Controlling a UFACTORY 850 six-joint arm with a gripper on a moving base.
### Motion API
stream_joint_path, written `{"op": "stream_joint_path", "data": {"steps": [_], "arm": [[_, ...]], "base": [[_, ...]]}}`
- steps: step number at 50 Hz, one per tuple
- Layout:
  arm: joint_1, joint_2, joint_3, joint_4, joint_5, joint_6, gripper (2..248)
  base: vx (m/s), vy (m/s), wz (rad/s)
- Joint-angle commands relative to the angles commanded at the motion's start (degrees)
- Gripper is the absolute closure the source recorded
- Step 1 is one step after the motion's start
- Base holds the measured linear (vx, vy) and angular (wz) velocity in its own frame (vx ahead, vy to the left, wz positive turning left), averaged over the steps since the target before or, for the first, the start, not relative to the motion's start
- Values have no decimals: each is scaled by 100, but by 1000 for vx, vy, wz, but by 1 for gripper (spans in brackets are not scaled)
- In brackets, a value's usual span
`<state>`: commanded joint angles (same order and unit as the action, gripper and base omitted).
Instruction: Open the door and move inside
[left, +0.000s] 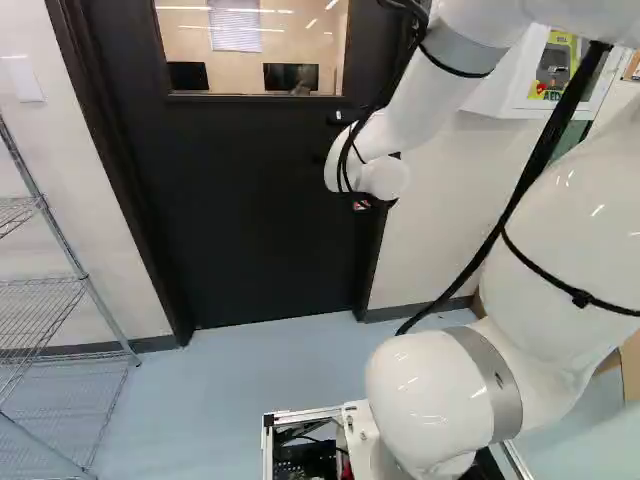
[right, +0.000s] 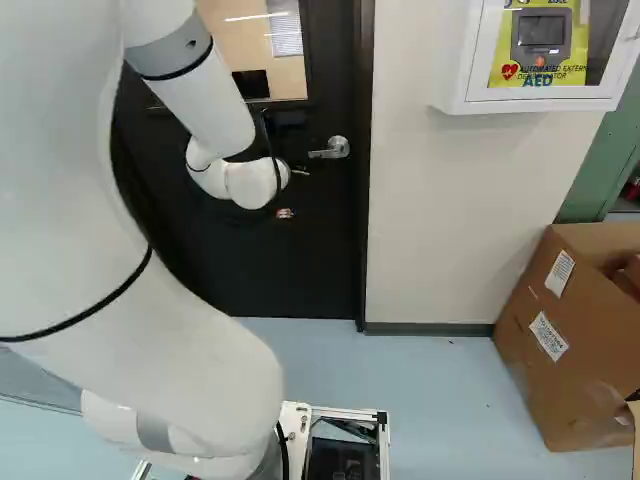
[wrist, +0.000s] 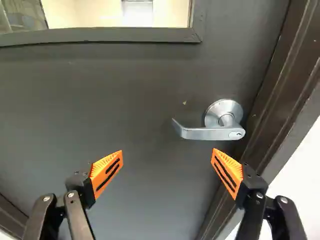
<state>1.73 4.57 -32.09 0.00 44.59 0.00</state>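
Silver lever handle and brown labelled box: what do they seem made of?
The silver lever handle looks like satin metal, by its soft grey sheen; which metal, I can't tell. The brown labelled box seems matt cardboard, by its dull, straight-edged panels.

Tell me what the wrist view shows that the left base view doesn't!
Only the wrist view shows the silver door handle and the gripper's two orange pads, spread wide apart.

Only the left base view shows the wire shelf, the white wall cabinet, the blue floor and the big white arm.

Both show the dark door and its window.
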Motion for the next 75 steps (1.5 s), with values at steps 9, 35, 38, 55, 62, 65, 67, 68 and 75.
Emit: {"op": "stream_joint_path", "data": {"steps": [9,35,38,55,62,65,67,68,75], "arm": [[0,90,-31,0,0,0,3],[-31,16,-352,0,-16,0,3],[-38,-38,-400,0,-16,0,3],[-102,-578,-750,0,-16,0,3],[-131,-828,-916,0,-16,0,3],[-144,-932,-987,0,-16,0,3],[-149,-986,-1017,0,-16,0,3],[-151,-1007,-1027,0,-16,0,3],[-157,-1113,-1048,0,-16,0,3]], "base": [[0,0,0],[0,0,0],[0,0,0],[0,0,0],[0,0,0],[0,0,0],[0,0,0],[0,0,0],[0,0,0]]}}
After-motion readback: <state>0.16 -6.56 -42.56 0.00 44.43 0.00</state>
